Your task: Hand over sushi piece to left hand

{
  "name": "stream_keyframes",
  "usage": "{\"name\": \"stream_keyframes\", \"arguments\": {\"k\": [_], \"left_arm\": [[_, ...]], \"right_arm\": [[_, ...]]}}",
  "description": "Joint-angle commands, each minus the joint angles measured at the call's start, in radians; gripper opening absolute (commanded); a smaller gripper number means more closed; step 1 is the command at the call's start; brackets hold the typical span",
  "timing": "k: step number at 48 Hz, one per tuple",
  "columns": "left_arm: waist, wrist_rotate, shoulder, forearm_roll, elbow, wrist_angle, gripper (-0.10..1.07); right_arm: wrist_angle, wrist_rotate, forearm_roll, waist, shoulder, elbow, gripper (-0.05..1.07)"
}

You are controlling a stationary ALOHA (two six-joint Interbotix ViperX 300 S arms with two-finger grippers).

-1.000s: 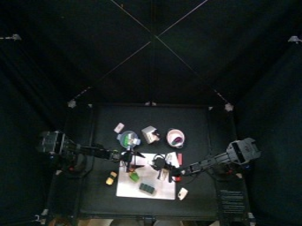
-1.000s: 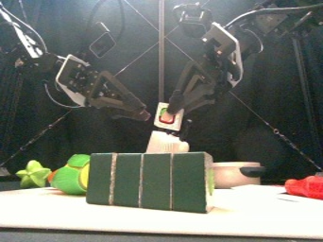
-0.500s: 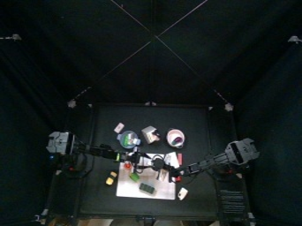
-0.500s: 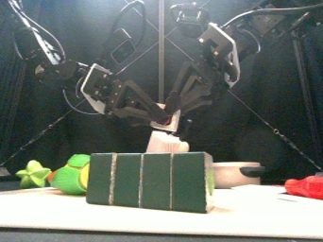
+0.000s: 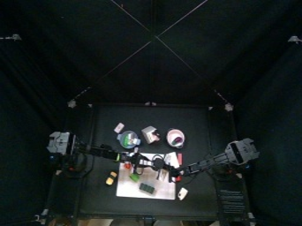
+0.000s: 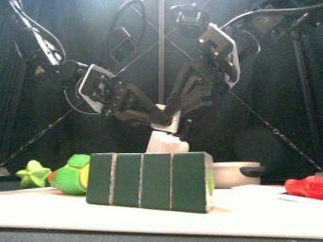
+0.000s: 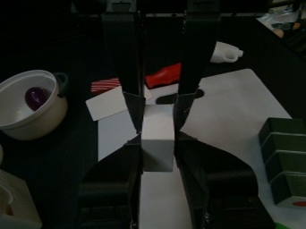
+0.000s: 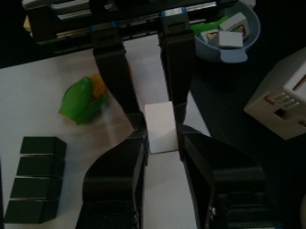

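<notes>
The sushi piece (image 6: 167,119), a small white block, hangs in the air between both grippers above the table's middle. My right gripper (image 6: 178,112) comes down from the right and is shut on it. My left gripper (image 6: 154,113) comes in from the left, its jaws closed against the same piece. In the left wrist view the white piece (image 7: 157,148) sits tight between my jaws, with the other arm's jaws above it. In the right wrist view the piece (image 8: 160,128) is likewise clamped. In the top view both grippers meet (image 5: 150,162) over the white mat.
A dark green segmented block (image 6: 149,180) stands at the front, with a green toy (image 6: 70,175) to its left. A white bowl (image 6: 235,173) and a red item (image 6: 303,186) lie to the right. A white slotted box stands behind the block. A white mat (image 5: 151,188) lies under the grippers.
My left gripper moved right to the sushi piece held by my right gripper and closed its jaws on it. The right arm has stayed still.
</notes>
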Motion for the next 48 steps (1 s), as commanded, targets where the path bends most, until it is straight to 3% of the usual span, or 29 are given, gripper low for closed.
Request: {"name": "stream_keyframes", "arguments": {"k": [1, 10, 25, 40, 48], "left_arm": [[0.0, -0.003, -0.011, 0.0, -0.018, -0.011, 0.58], [0.0, -0.003, -0.012, -0.002, -0.017, -0.011, 0.58], [0.0, -0.003, -0.012, -0.003, -0.014, -0.011, 0.58], [0.002, -0.003, -0.012, -0.006, -0.011, -0.011, 0.58], [0.002, -0.003, -0.012, -0.009, -0.011, -0.009, 0.58]], "right_arm": [[0.002, 0.003, -0.002, -0.005, -0.017, -0.023, 0.63], [0.02, 0.003, 0.017, -0.008, -0.017, -0.021, 0.67], [0.032, 0.003, 0.038, -0.008, -0.017, -0.017, 0.84], [0.02, -0.003, 0.034, 0.0, -0.031, -0.003, 0.85], [0.028, -0.074, 0.067, 0.025, -0.072, 0.014, 0.85]]}}
